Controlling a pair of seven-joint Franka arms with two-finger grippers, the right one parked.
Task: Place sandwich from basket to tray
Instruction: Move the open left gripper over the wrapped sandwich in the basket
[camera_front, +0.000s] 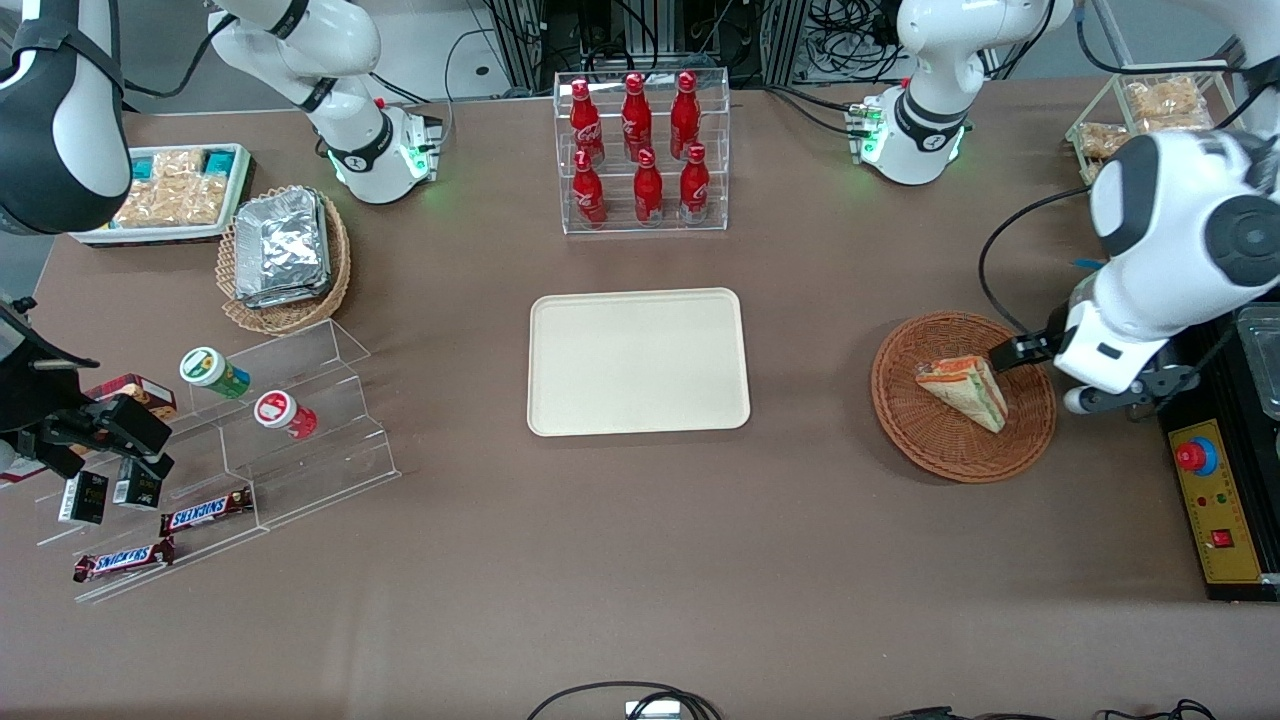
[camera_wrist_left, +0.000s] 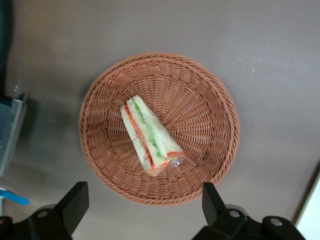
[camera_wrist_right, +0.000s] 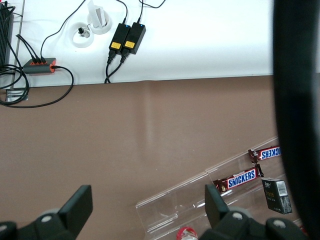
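We read "SNICKERS" on two bars (camera_front: 205, 511) lying on the clear stepped stand (camera_front: 300, 420) at the lower left of the front frame; the same word shows on bars in the right wrist view. The six red bottles (camera_front: 640, 150) in the clear rack (camera_front: 642, 150) at the upper centre carry white script we cannot read. On the stand lie two small jars, one green-capped (camera_front: 213, 371), one red-capped (camera_front: 284, 413).

The sandwich (camera_front: 964, 390) lies on its side in the basket (camera_front: 905, 400) at the right of centre, its filling layers facing up, its body well inside the rim. The gripper (camera_wrist_left: 142, 207) hangs above the basket's edge, on the side toward the working arm's end of the bench (camera_front: 640, 560); its fingers (camera_wrist_left: 75, 202) stand wide apart, touching nothing.

The tray (camera_front: 638, 362) sits bare at the frame's centre, apart from the basket, with brown bench showing between them and all round its rim. At the upper left a lighter wicker basket (camera_front: 335, 270) holds foil packs (camera_front: 281, 248), and beside it a white tray (camera_front: 237, 190) holds snack packets.
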